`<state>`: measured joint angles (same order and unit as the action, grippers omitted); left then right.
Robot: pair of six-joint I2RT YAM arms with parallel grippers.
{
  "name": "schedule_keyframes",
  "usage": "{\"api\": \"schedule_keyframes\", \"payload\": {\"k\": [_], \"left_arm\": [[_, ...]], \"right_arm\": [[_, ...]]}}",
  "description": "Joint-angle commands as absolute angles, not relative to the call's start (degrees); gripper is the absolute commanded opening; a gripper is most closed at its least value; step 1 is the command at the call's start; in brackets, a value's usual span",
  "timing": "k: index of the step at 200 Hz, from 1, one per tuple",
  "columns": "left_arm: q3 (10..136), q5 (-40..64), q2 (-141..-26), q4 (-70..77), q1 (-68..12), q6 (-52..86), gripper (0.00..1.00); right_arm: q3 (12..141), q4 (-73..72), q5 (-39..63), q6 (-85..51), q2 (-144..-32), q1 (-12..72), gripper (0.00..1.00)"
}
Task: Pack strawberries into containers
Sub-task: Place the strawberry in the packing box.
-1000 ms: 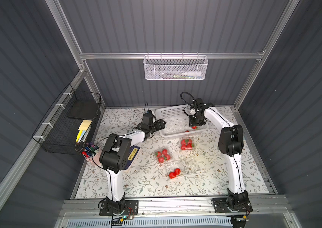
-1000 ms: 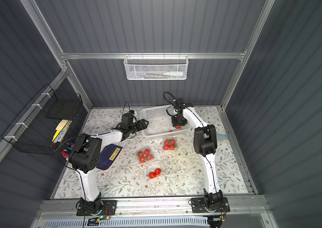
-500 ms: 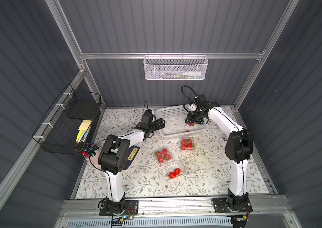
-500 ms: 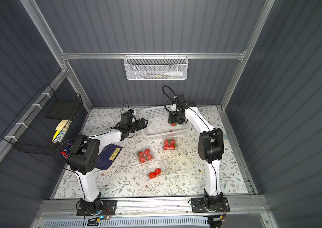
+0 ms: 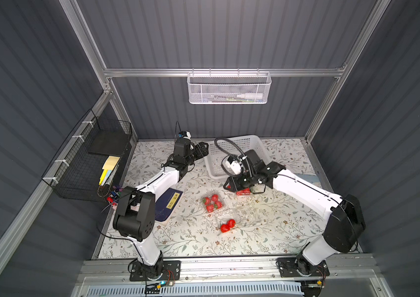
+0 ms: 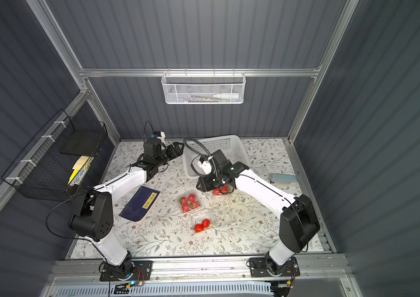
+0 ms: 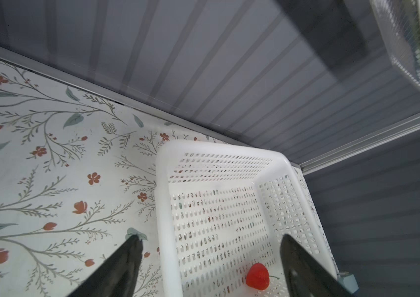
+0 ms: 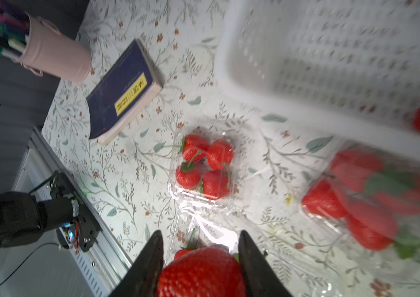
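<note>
The right arm had swung out of the white basket (image 5: pixel 237 138) and back over the flowered tabletop (image 5: pixel 268 231), the right gripper (image 8: pixel 199 237) carrying a strawberry (image 8: pixel 201 272) pinched between narrowed jaws. It hung beside the far container (image 8: pixel 329 223), pointed toward the near container (image 5: pixel 241 218), which held just two. The middle container (image 5: pixel 223 199) looked full with four. Next, I judged, came a gentle lowering and release into that thin, crinkly clear shell. The left gripper (image 7: pixel 208 237) waited wide and empty at the perforated rim, with one glossy red berry (image 7: pixel 257 276) left inside.
</note>
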<state>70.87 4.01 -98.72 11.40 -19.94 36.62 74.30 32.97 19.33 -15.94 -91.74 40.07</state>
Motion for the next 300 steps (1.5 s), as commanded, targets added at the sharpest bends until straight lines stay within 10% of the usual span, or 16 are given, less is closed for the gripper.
{"api": "schedule_keyframes", "payload": {"k": [1, 99, 140, 200, 248, 300], "left_arm": [[70.8, 2.27, -95.85, 9.66, -19.25, 37.9, 0.86], [68.29, 2.7, -92.59, 9.88, -19.16, 38.76, 0.86], [68.4, 3.67, -93.94, 10.29, -19.16, 38.65, 0.87], [68.97, 4.11, -95.65, 10.9, -19.17, 37.99, 0.88], [70.61, 2.14, -100.24, 11.27, -19.16, 35.05, 0.88], [70.14, 0.88, -102.65, 11.96, -19.25, 35.07, 0.88]], "right_arm": [[69.4, 27.85, 21.29, -16.91, -90.86, 44.19, 0.02], [63.38, 23.57, 16.12, -14.11, -100.47, 52.22, 0.12], [62.75, 23.66, 15.92, -14.65, -100.29, 52.21, 0.5], [63.58, 25.37, 14.77, -15.73, -97.13, 52.08, 0.61], [72.7, 28.92, 8.04, -8.5, -86.78, 42.63, 0.64], [96.95, 42.15, 1.62, -8.56, -103.37, 27.69, 0.71]]}}
